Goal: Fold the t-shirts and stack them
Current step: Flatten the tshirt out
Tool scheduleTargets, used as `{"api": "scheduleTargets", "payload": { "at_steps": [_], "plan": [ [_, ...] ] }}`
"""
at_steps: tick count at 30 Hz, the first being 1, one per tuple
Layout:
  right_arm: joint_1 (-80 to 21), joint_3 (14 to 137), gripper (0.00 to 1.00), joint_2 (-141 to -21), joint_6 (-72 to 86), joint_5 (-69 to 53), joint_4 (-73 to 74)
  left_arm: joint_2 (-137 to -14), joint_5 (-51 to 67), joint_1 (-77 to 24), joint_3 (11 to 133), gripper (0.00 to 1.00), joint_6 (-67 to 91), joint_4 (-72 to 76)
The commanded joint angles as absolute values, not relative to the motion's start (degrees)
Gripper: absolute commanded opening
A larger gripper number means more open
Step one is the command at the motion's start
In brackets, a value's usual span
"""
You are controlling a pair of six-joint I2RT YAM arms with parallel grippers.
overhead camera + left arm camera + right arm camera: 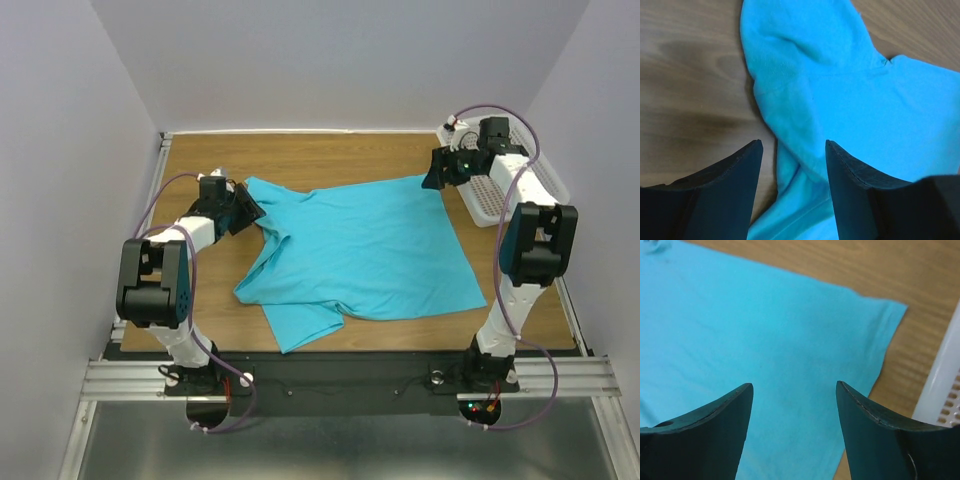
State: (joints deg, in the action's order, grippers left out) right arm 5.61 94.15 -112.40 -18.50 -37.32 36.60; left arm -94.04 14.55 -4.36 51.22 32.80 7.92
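I find one turquoise t-shirt (360, 250) lying on the wooden bench (330, 150), roughly central and spread mostly flat. Its near-left part is doubled over and a rumpled sleeve reaches toward the far left. The shirt's far-right corner ends just beside the white perforated basket (500, 195); in the right wrist view a narrow strip of bare wood separates the hem from the basket wall (945, 395). Open wood shows along the far edge behind the shirt, on the left side, and in the near-right corner. Plain walls close the bench in at left, right and rear. The basket takes up the far-right corner. The left arm has its elbow raised over the near-left side, with the forearm running away and inward. The left claw (256, 212) sits low at the sleeve. In its wrist view the left claw (794, 145) stands parted, with a ridge of fabric lying in the gap below the fingers; I see no pinch on it. The right arm's elbow is raised at the right edge and its wrist is turned inward over the basket's far end. The right claw (436, 180) is at the shirt's far-right corner. In its own wrist view the right claw (795, 385) is spread wide above flat cloth, holding nothing.
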Motion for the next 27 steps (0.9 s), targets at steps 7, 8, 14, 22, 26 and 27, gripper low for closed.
{"api": "scheduleTargets", "payload": {
  "at_steps": [7, 8, 14, 22, 26, 27],
  "plan": [
    [5.5, 102.5, 0.73, -117.2, -11.8, -37.6, 32.8, -103.2, 14.9, -1.9, 59.7, 0.58, 30.5, 11.0],
    [5.5, 102.4, 0.73, -117.1, -11.8, -37.8, 32.7, -103.4, 14.8, -1.8, 59.9, 0.58, 30.3, 10.6],
    [5.5, 102.5, 0.73, -117.7, -10.7, -37.5, 31.9, -104.3, 12.9, -1.8, 61.3, 0.58, 28.8, 8.6],
    [5.5, 103.0, 0.73, -119.0, -9.4, -36.7, 31.0, -109.2, 17.3, -1.8, 63.5, 0.52, 28.2, 8.9],
    [5.5, 103.4, 0.73, -119.7, -9.2, -36.4, 30.9, -109.7, 18.3, -1.6, 63.0, 0.40, 28.4, 9.2],
    [5.5, 103.6, 0.73, -119.9, -9.3, -36.5, 30.9, -109.6, 18.2, -1.5, 62.8, 0.36, 28.5, 9.4]
  ]
}}
